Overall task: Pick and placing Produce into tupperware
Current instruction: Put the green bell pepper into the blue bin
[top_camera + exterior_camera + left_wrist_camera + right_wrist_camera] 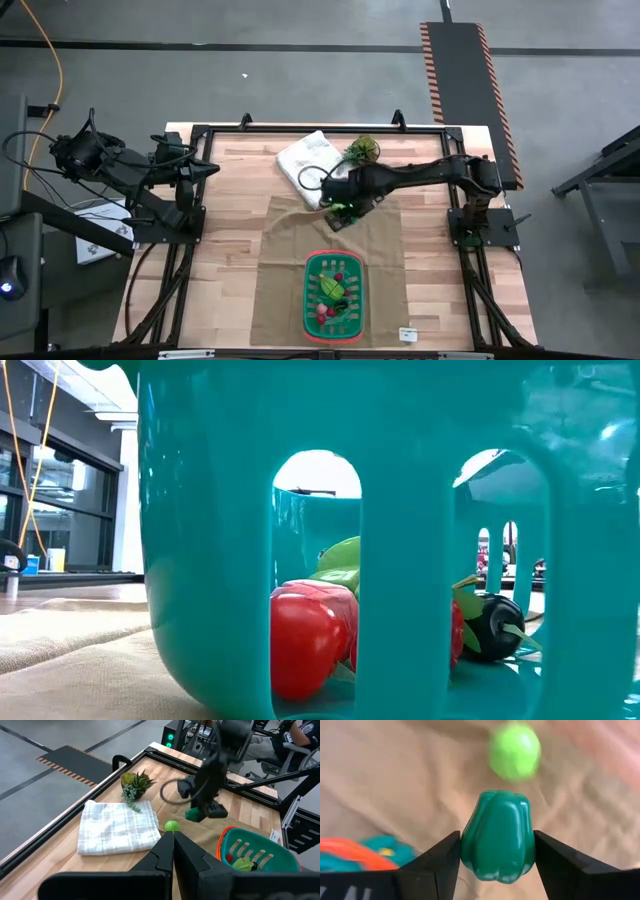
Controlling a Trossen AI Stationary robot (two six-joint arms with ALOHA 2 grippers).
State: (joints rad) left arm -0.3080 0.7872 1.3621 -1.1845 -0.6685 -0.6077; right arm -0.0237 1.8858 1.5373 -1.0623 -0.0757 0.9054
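1. Your right hand [497, 865] is clamped on a dark green bell pepper [497, 842]; in the right wrist view a finger presses each side of it, stem end pointing away from the camera.
2. In the high view that right hand [343, 212] sits over the tan cloth [290, 270], just beside the white towel [308, 158] and near the small potted plant [361, 150]. From the left wrist view the pepper [194, 814] looks held above the cloth; can't confirm the gap.
3. A light green round piece [514, 751] lies loose on the tan cloth just beyond the pepper. The left wrist view shows it [171, 825] next to the towel's corner.
4. The green basket [311, 295] with the red-orange rim sits on the tan cloth at the near side of the tabletop [230, 200], well apart from the right hand.
5. Inside the basket, through its slots in the low view: a red piece [305, 640], a light green piece [340, 560] behind it, and a dark round piece with green leaves [495, 625].
6. Your left hand [173, 837] is closed, fingertips together, holding nothing. That arm waits at the left edge of the tabletop, left hand [208, 168] pointing inward.
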